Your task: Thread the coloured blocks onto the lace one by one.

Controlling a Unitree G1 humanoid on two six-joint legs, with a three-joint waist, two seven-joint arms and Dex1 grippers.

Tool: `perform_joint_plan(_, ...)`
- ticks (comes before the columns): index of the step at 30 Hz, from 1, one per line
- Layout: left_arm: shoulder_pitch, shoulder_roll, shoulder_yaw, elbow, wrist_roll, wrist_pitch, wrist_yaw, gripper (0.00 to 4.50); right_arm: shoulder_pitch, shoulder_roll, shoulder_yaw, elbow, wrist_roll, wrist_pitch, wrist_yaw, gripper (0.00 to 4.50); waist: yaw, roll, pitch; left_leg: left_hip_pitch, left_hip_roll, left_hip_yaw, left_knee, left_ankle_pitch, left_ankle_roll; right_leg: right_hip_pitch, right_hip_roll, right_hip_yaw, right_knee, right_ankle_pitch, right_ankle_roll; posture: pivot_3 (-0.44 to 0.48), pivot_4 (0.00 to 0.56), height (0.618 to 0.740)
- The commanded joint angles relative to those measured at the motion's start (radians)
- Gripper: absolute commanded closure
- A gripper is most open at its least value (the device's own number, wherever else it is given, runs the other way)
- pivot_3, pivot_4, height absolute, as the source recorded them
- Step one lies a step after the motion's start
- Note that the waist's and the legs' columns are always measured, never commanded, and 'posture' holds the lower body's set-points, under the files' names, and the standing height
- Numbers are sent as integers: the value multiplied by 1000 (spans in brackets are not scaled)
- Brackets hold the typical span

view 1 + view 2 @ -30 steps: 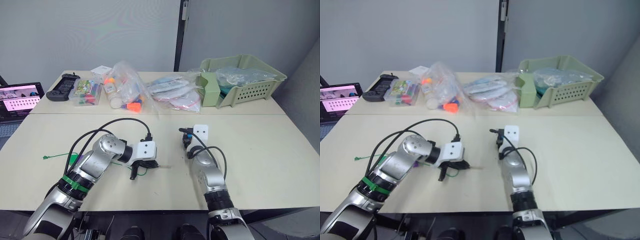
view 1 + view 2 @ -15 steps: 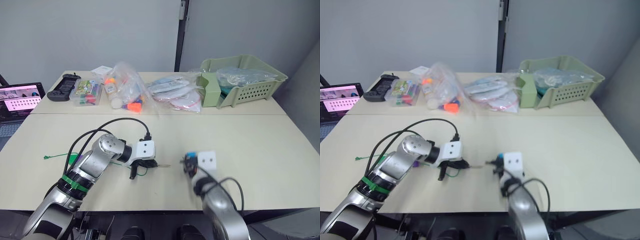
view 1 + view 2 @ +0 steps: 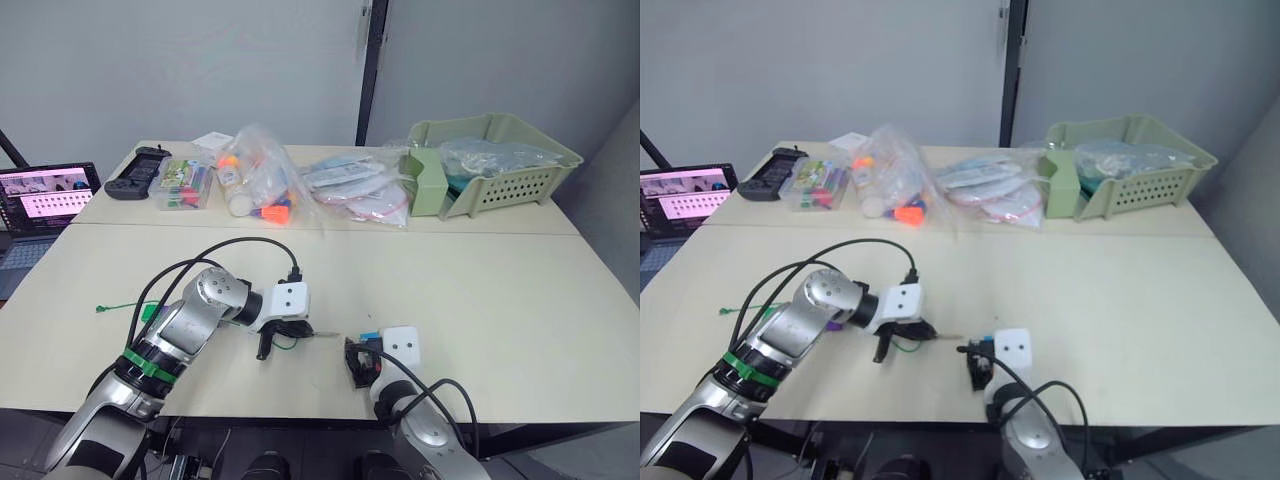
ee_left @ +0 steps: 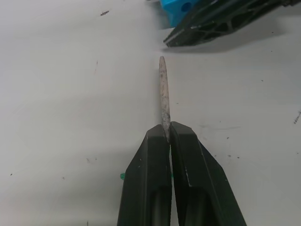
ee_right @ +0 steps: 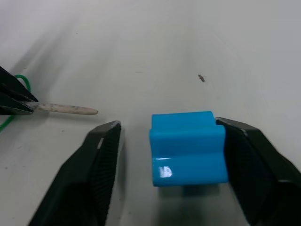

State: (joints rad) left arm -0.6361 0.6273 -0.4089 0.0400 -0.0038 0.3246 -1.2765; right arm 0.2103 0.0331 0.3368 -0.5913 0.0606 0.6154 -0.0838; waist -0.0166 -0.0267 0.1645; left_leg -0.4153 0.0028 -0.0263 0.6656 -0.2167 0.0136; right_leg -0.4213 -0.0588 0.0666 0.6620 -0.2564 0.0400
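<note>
Blocks: one blue block (image 5: 187, 147), between the fingers of the right gripper (image 5: 175, 155); one green and one purple, on the lace by the left arm.
Lace: one green lace (image 3: 130, 306) with one pale tip (image 4: 163, 89), trailing left of the left gripper (image 4: 168, 134).
Grippers: two, each with two black fingers.
Table (image 3: 500, 290): one.
Basket (image 3: 500, 180): one pale green, at the table's far right.
Plastic bags: several along the table's far edge, left of the basket; exact number cannot be told. One bag (image 3: 255, 185) holds orange toys.
Clear box (image 3: 185, 185) of coloured items: one, left of the bags.
Black controller (image 3: 138, 172): one, left of the box.
Laptop (image 3: 40, 200): one, off the table's left end.
</note>
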Motion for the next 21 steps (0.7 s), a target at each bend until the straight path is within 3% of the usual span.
perform_joint_plan(1, -23, 0, 18, -5, -7, -21, 0, 4500, -13, -50, -20, -148, 44, 40, 75, 57, 0, 0, 0, 0, 0, 0, 0, 0, 0, 0, 0, 0, 0, 0, 0, 0, 150, 740)
perform_joint_plan(6, -13, 7, 23, -18, -12, -26, -2, 4500, -108, -279, -161, -293, 202, 210, 312, 57, 0, 0, 0, 0, -1, -1, 1, 0, 0, 1, -1, 2, -2, 0, 1, 0, 150, 740)
perform_joint_plan(10, 21, 21, 32, -55, -16, -20, 6, 4500, -277, -594, -300, -222, 435, 246, 706, 57, -3, 0, 0, 0, -1, 0, 2, 0, 0, 3, -1, 1, -3, 0, 1, 0, 150, 740)
perform_joint_plan(13, 45, 32, 38, -84, -20, -13, 7, 4500, -419, -760, -240, -60, 455, 186, 941, 57, -4, -1, 1, 1, 0, 2, 2, 0, 0, 4, 1, 0, -4, 0, 1, 0, 150, 740)
perform_joint_plan(16, 72, 46, 45, -128, -30, 3, 3, 4500, -574, -851, -100, 149, 336, 33, 1125, 57, -8, -1, 1, 0, 0, 3, 1, 0, 0, 3, 1, 0, -5, 0, 1, 0, 150, 740)
perform_joint_plan(21, 95, 59, 43, -194, -37, 48, 5, 4500, -707, -848, 59, 421, 160, -230, 1276, 57, 0, -1, 1, -1, -1, 3, 2, 0, 0, 2, 0, 0, -4, 0, 1, 0, 150, 740)
